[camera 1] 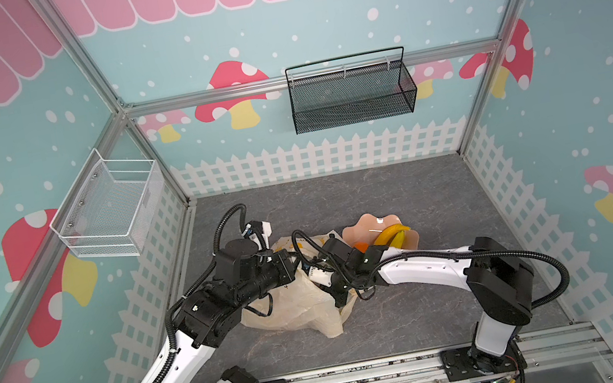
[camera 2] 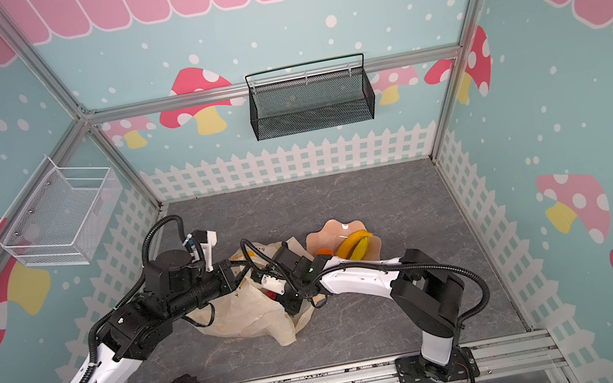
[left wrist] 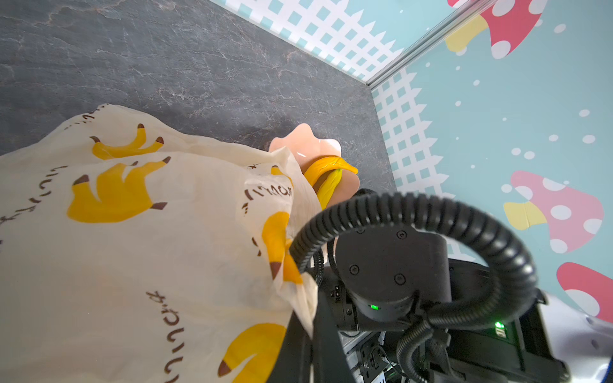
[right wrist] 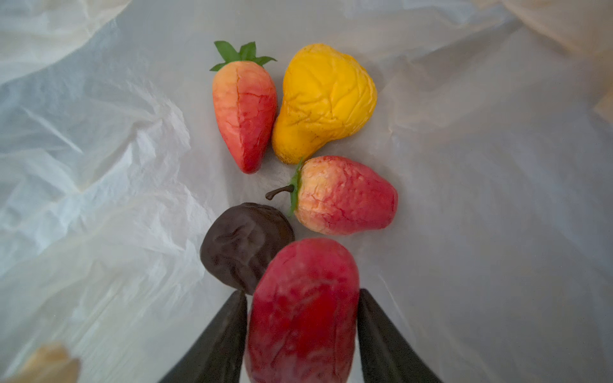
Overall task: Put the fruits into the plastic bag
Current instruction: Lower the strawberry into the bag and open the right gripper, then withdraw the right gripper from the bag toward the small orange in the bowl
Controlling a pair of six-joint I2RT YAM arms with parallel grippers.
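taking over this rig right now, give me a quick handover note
Tools: left tool is shut on the plastic bag, holding its edge up. The right tool is inside the bag with a red fruit between its fingers; whether it is gripped or just released cannot be told.
Done: two strawberries, a yellow fruit and the dark round piece lie in the bag.
Left: drop the red fruit, then bag the bananas and an orange on the pink plate.
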